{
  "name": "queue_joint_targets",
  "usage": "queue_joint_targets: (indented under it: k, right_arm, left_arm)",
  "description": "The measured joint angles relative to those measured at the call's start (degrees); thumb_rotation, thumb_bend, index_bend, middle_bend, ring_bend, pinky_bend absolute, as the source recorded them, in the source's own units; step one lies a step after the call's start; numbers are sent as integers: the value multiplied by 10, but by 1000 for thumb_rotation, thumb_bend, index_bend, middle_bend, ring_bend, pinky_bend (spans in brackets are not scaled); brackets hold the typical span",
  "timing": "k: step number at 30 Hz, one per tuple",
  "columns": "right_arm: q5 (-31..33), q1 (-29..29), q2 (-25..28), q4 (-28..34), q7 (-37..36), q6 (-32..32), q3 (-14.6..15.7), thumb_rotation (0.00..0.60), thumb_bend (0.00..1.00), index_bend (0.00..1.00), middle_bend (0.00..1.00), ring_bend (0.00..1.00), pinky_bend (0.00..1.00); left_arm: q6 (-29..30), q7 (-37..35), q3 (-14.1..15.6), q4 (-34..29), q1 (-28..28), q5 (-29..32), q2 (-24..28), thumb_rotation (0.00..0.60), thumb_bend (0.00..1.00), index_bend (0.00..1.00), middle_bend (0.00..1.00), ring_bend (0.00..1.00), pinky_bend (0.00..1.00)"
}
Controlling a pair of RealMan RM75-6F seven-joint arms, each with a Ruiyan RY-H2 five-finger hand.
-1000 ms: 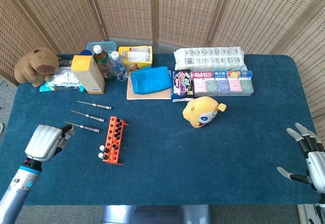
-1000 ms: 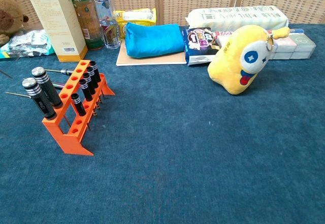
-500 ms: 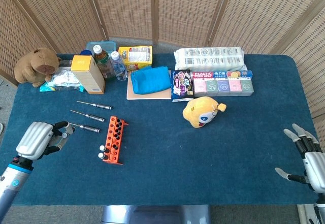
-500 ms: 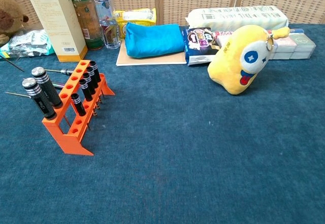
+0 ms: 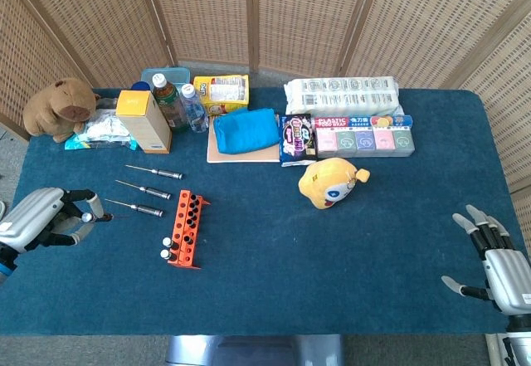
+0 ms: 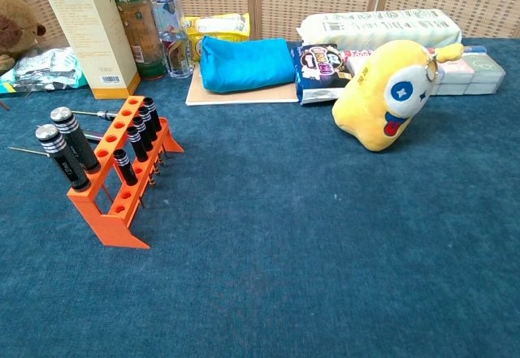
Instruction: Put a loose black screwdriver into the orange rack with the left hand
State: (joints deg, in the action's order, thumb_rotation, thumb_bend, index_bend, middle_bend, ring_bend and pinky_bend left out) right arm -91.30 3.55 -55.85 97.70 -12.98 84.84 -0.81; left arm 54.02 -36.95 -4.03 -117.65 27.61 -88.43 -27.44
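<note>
Screwdrivers (image 5: 138, 209) lie loose at middle left, beside the rack (image 5: 184, 229). Left hand (image 5: 41, 221) sits at the left edge, fingers curled, holding a screwdriver. Right hand (image 5: 489, 265) is spread wide at the lower right edge, with bare table (image 5: 348, 258) between.

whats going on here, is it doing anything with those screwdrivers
A screwdriver is being held right now. Three loose black screwdrivers lie on the blue table just left of the orange rack, which already holds several. The left hand hovers at the table's left edge, near the tip of the nearest screwdriver, with a screwdriver in its grasp. The right hand sits open at the far right edge, away from everything. So the job of racking a loose screwdriver isn't done yet.
</note>
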Motion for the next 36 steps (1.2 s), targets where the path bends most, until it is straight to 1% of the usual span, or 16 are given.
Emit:
queue_joint_targets:
  k: [4, 9, 15, 17, 23, 27, 31, 36]
  right_arm:
    - [0, 0, -1, 1, 2, 0, 0, 600, 0, 117, 0, 0, 0]
    - [-1, 1, -1, 0, 2, 0, 1, 600, 0, 117, 0, 0, 0]
    - [-1, 1, 1, 0, -3, 0, 1, 600, 0, 117, 0, 0, 0]
    - [0, 2, 1, 0, -5, 0, 1, 600, 0, 117, 0, 0, 0]
    - [0, 2, 3, -1, -10, 0, 0, 600, 0, 117, 0, 0, 0]
    - [-1, 1, 4, -2, -13, 2, 1, 600, 0, 117, 0, 0, 0]
    - [-2, 1, 5, -2, -14, 3, 2, 600, 0, 117, 0, 0, 0]
    - [0, 1, 5, -1, -14, 2, 1, 600, 0, 117, 0, 0, 0]
  left_arm:
    - [-54, -10, -14, -23, 30, 11, 33, 600, 414, 522, 1000, 1000, 1000]
    - [-101, -33, -36, -43, 60, 32, 42, 600, 415, 522, 1000, 1000, 1000]
    - [-115, -49, -54, -46, 75, 44, 20, 600, 415, 522, 1000, 1000, 1000]
    - [-119, -54, -55, -45, 77, 46, 12, 600, 414, 523, 1000, 1000, 1000]
    - [-156, -74, -59, -44, 90, 51, 2, 600, 415, 522, 1000, 1000, 1000]
    - [-173, -102, -63, -43, 98, 51, -6, 600, 415, 522, 1000, 1000, 1000]
    - [-181, -148, -67, -39, 103, 38, -12, 600, 414, 522, 1000, 1000, 1000]
    - [-186, -190, -69, -32, 109, -1, -11, 600, 414, 522, 1000, 1000, 1000]
